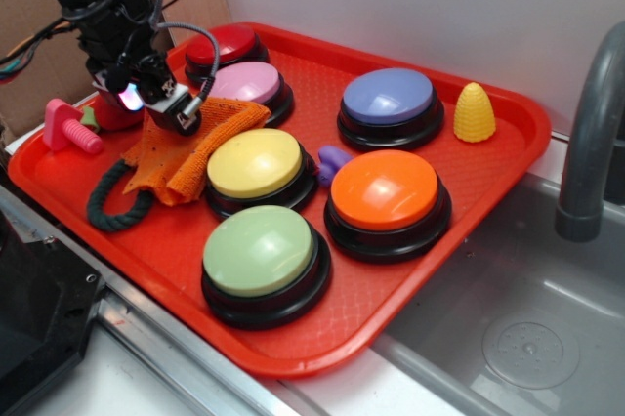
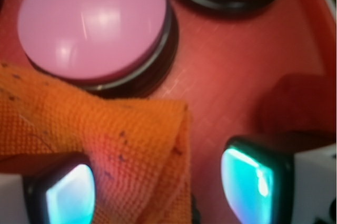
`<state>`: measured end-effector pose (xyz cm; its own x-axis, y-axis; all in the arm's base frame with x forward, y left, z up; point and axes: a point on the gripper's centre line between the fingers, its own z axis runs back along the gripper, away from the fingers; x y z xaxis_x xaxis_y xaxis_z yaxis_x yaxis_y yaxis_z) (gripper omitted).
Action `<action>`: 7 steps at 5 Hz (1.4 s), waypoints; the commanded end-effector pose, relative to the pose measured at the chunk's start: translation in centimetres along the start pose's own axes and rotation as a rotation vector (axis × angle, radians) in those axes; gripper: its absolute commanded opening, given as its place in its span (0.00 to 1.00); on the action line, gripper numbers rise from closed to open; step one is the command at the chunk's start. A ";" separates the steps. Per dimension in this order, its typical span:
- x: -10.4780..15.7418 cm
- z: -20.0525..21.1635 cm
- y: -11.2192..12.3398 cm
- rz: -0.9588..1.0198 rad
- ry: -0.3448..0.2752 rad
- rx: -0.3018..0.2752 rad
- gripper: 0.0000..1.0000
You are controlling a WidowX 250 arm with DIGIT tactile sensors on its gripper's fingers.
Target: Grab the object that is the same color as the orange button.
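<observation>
Cloth (image 1: 186,157), orange and woven with small dark specks, on the left part of the red tray (image 1: 391,338). Lies crumpled with folds, its right edge against the black base of the yellow button (image 1: 256,164), its upper edge just below the pink button (image 1: 244,84). Covers partly the dark green rope ring (image 1: 107,206), which comes out from under the lower left corner.

Gripper (image 1: 168,108) directly over the upper part of the cloth, pointing down. In the wrist view, jaws standing rather wide, with two glowing cyan pads (image 2: 68,192) at the bottom of the picture. Between them one folded edge of the cloth, nearer the right pad; a strip of bare tray between this fold and the right pad. No squeezing visible.

Orange button (image 1: 386,191) well apart from the cloth, at the right of the yellow one, with a small purple thing (image 1: 334,160) between the two bases.

Little open room around the cloth: pink and red button (image 1: 223,45) behind, yellow at the right, green button (image 1: 259,250) near the lower right. More free tray at the lower left, towards the raised rim. Pink toy (image 1: 68,128) near the left rim, apart from the cloth. Blue button (image 1: 389,99) and yellow cone (image 1: 475,113) in the far right corner. Beyond the right rim, a metal sink (image 1: 508,318) with a grey faucet (image 1: 591,143).
</observation>
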<state>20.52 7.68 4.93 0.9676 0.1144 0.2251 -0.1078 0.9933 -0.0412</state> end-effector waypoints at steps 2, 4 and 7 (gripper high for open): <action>0.8 -1.8 0.0 -0.015 0.004 -0.070 0.00; 0.8 -1.6 0.0 -0.004 -0.002 -0.022 0.00; 0.7 3.5 0.6 0.180 0.120 0.169 0.00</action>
<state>19.36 8.13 7.10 0.9503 0.3041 0.0661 -0.3089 0.9476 0.0813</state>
